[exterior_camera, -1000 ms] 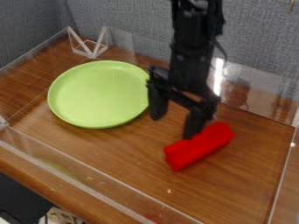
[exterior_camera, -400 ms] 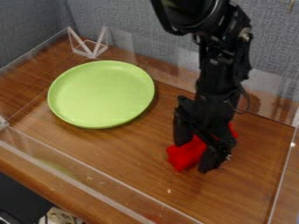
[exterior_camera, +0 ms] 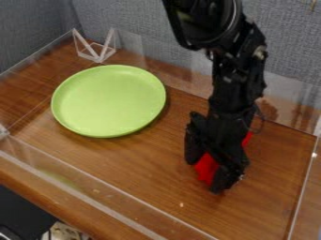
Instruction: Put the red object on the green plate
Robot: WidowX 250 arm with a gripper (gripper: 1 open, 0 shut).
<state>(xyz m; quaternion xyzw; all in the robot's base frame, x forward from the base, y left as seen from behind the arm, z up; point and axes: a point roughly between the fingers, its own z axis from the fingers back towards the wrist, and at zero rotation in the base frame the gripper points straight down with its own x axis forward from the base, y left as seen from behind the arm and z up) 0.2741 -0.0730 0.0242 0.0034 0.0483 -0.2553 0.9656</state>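
One black tool points straight down with its fingers spread wide, one on each side of the red object, which lies on the wooden tabletop right of the green plate, apart from it. The arm rises above it, leaning toward the upper left. A second ago the tool hung higher, above the fully visible block; now it hides most of it.

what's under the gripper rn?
The red object lies between the open gripper's fingers, on the wooden table. Most of it is covered. The green plate holds nothing.
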